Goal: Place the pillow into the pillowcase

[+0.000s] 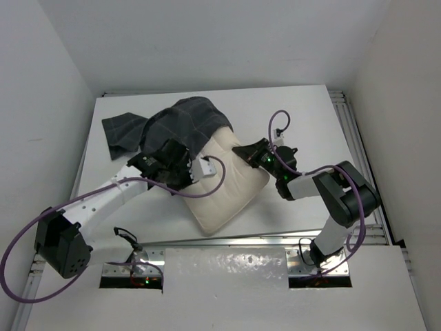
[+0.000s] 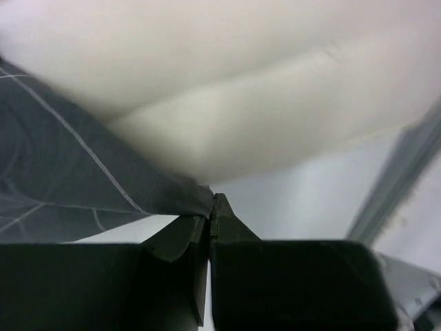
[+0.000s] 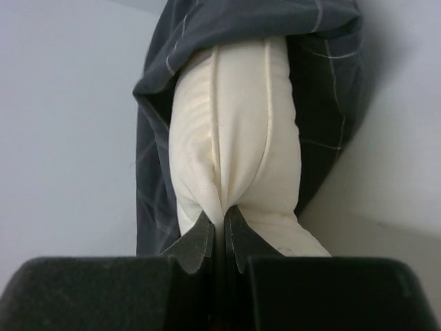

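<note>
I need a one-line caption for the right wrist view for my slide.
Right gripper pinches the cream pillow, whose far end sits inside the grey pillowcase.

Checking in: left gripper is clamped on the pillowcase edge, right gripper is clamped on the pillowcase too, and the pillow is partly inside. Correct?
Not quite. The right gripper is clamped on the pillow, not the pillowcase; the right wrist view shows its tips pinching a cream fold. The rest is right: left gripper on the pillowcase edge, pillow partly inside.
</note>
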Available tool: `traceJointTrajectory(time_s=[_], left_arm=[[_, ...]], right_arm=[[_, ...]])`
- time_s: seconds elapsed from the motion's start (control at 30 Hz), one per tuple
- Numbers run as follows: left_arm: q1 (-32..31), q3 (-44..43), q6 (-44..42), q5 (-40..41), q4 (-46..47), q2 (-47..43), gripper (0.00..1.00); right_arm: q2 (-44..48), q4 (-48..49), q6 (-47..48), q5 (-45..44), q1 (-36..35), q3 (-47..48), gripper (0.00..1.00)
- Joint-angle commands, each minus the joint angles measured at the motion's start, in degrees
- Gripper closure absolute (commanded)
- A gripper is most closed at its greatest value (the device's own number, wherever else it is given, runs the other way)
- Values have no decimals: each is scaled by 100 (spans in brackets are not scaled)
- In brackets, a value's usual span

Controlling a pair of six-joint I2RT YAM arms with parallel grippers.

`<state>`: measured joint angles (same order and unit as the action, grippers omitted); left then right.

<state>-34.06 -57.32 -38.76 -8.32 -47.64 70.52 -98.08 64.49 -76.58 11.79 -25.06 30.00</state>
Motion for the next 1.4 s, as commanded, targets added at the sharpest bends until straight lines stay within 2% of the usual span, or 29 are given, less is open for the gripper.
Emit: traceJointTrajectory(time_s=[0.0, 0.07, 0.13, 0.17, 0.2, 0.23, 0.3, 0.43, 0.53, 0.67, 0.87, 0.93, 1.03, 1.13, 1.23, 1.3, 1.37], left_arm=[[-171, 45, -665, -1250, -560, -213, 100], [-188, 141, -956, -1383, -799, -380, 100], [-197, 421, -1212, -982, -870, -574, 97], [-197, 510, -1204, -753, -687, -618, 87], [-197, 546, -1056, -533, -555, -627, 54], [-197, 468, -933, -122, -414, -619, 42], [-188, 170, -364, 189, 23, -549, 26], [-188, -1268, 543, 392, 465, -110, 23], [-180, -1807, 1089, 690, 825, 522, 24], [-188, -1958, 1336, 1577, 1571, 1567, 33], [-188, -2134, 1652, 1236, 2195, 2333, 38], [-180, -2222, 1775, 1367, 2364, 2501, 41], [-180, -2398, 1995, 1990, 2592, 2835, 54], [-188, -2389, 1987, 1984, 2733, 3029, 71], [-197, -2345, 2004, 1564, 2673, 3117, 100], [-206, -2371, 2057, 1238, 2567, 3073, 100], [-302, -2415, 1917, 545, 2339, 2829, 100]], right_arm=[[570, 822, -104, -1160, 36, 41, 100], [685, 208, 195, -1162, 36, 85, 100], [650, -188, 449, -944, -16, 233, 100], [615, -313, 520, -890, -69, 287, 100], [554, -375, 582, -880, -148, 305, 100], [510, -410, 713, -837, -314, 331, 100], [440, -611, 872, -714, -490, 392, 100], [343, -614, 917, -608, -781, 288, 100], [360, -429, 837, -494, -807, 147, 100], [527, -542, 907, -450, -816, 6, 100], [650, -578, 943, -291, -834, -82, 100], [676, -560, 917, -291, -851, -126, 100], [676, -499, 881, -257, -860, -187, 100], [694, -446, 837, -248, -869, -275, 100], [703, -437, 846, -248, -869, -293, 100], [694, -472, 916, -221, -860, -223, 100], [694, -525, 978, -134, -860, -109, 100]])
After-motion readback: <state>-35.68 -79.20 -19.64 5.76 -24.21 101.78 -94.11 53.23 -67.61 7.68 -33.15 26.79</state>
